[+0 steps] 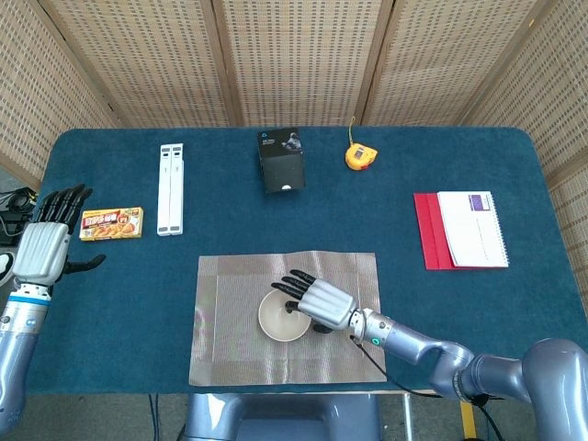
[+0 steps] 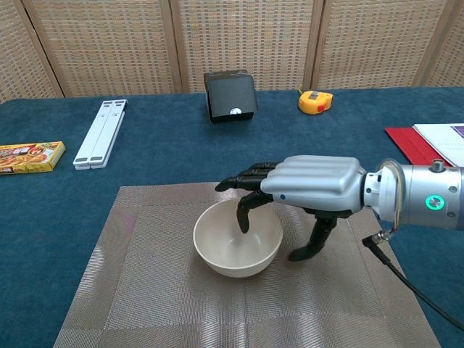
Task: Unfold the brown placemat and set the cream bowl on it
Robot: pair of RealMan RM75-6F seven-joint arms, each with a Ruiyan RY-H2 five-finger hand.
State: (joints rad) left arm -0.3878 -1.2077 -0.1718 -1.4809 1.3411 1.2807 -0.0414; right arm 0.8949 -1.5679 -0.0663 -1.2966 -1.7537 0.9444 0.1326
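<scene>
The brown woven placemat (image 1: 230, 322) lay flat and unfolded on the blue table (image 1: 459, 312). The round cream bowl (image 1: 284, 318) sat upright near the middle of the mat. The right hand (image 1: 317, 300) was over the bowl's far side, with dark fingers (image 2: 244, 214) dipping inside the rim and the thumb outside, its tip above the mat. It was no longer gripping the bowl. The left hand (image 1: 43, 246) was far off at the table's left edge, fingers spread wide, holding nothing, beside a small yellow food box (image 1: 111, 223).
</scene>
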